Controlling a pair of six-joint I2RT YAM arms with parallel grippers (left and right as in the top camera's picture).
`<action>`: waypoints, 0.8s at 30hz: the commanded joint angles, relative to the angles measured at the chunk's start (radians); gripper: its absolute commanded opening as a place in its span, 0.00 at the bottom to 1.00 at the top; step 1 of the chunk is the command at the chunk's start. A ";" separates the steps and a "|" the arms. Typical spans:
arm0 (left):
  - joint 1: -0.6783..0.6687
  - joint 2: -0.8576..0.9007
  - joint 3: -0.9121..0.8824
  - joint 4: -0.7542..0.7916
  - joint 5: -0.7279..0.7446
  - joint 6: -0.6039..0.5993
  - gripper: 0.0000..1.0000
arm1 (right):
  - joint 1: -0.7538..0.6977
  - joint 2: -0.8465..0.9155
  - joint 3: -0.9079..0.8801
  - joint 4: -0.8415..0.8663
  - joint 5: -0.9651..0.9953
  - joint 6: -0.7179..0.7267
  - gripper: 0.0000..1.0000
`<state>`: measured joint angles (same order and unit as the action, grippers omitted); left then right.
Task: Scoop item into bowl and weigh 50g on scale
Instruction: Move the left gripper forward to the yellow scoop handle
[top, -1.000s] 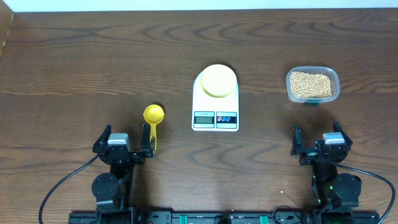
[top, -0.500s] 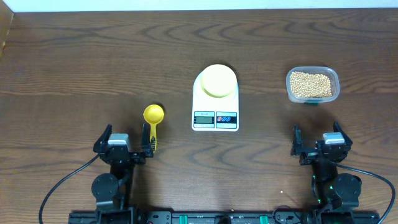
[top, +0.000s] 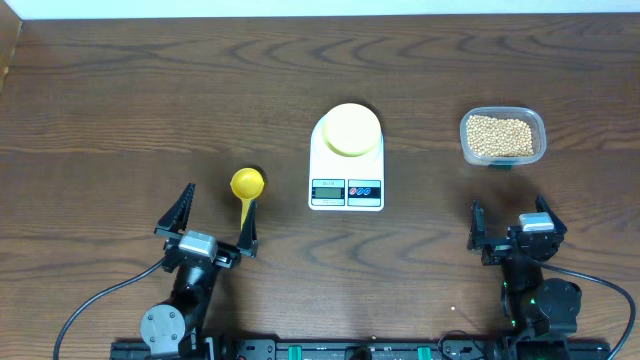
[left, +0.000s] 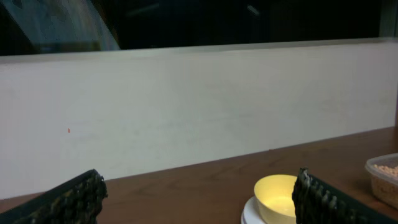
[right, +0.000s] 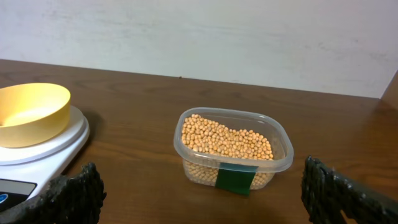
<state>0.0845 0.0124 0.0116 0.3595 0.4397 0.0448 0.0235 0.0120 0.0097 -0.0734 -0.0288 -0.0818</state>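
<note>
The pale yellow bowl (top: 350, 129) sits empty on the white scale (top: 347, 165) at the table's middle; it also shows in the left wrist view (left: 278, 198) and the right wrist view (right: 31, 112). The beige beans (top: 501, 135) fill a clear tub (top: 538, 128) at the right, seen close in the right wrist view (right: 227, 137). My left gripper (top: 213, 222) is open and empty, raised near the front left, beside a yellow measuring spoon (top: 247, 189). My right gripper (top: 508, 228) is open and empty, in front of the tub.
A white wall runs along the table's far edge (left: 199, 106). The tub has a green label on its near side (right: 235, 177). Cables trail from both arm bases at the front edge.
My left gripper has lifted and tilted up, its fingers now spread wider in the overhead view. The right arm, spoon, bowl and tub have not moved.
</note>
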 joint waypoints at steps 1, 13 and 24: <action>0.004 0.050 0.117 -0.033 0.021 0.007 0.98 | -0.004 -0.003 -0.004 -0.001 0.008 -0.005 0.99; 0.004 0.557 0.466 -0.775 -0.025 0.046 0.98 | -0.004 -0.003 -0.004 -0.001 0.008 -0.005 0.99; 0.004 0.987 0.765 -1.065 -0.033 -0.039 0.98 | -0.004 -0.003 -0.004 -0.001 0.008 -0.005 0.99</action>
<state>0.0845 0.9157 0.6621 -0.6514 0.4202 0.0235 0.0235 0.0120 0.0097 -0.0734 -0.0284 -0.0837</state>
